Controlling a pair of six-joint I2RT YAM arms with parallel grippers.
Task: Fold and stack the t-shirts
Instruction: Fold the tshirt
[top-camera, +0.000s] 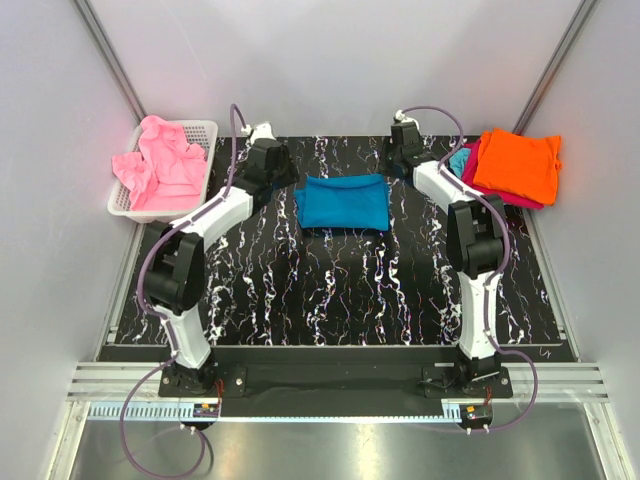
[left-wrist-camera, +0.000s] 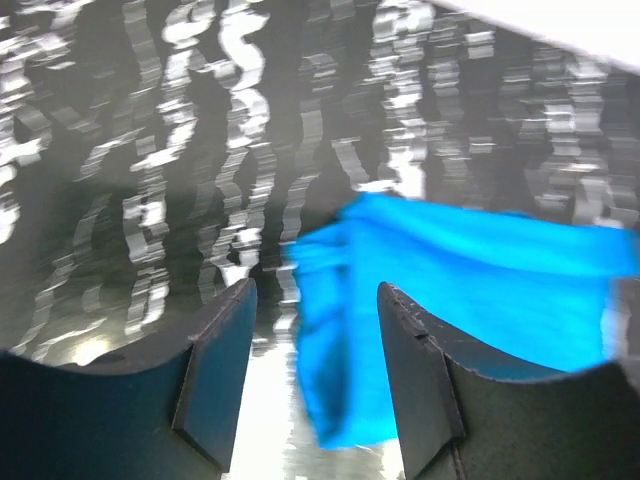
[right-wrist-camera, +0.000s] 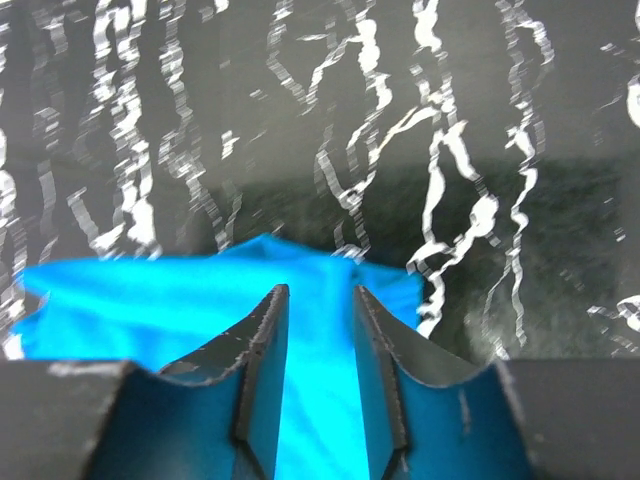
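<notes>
Two grippers, one shirt on the mat; entries as follows.

1. Teal-blue t-shirt (top-camera: 343, 203): lying as a folded rectangle in the upper middle of the top view, on the black marbled mat (top-camera: 330, 300). Its edges are sitting fairly square.
2. Left gripper (left-wrist-camera: 315, 390): hovering just beside the shirt's left edge, fingers standing wide apart and carrying nothing. In its wrist view the cloth's near corner is showing between the fingers, toward the right-hand one.
3. Right gripper (right-wrist-camera: 320, 370): hanging over the shirt's right edge, fingers drawn to a narrow gap. Blue cloth is showing through the gap, but none is seen rising between them.
4. Stack, upper right of the top view: orange t-shirt (top-camera: 518, 165) lying on top, with magenta t-shirt (top-camera: 512, 199) and light cyan t-shirt (top-camera: 459, 160) peeping out beneath.
5. Pink t-shirts (top-camera: 165, 165): lying crumpled in the white basket (top-camera: 203, 129), upper left.

Handling note, as judgement: the shirt is looking folded, so the step is probably the lift toward the stack.
- Both grippers should be taking every layer at opposite side edges, pinching low against the mat so no ply is slipping free.
- The right one is needing a wider opening before it comes down.
- Both should be rising level and together, keeping the cloth lightly taut.
- The shirt should be laid squarely over the orange one without dragging it.
</notes>
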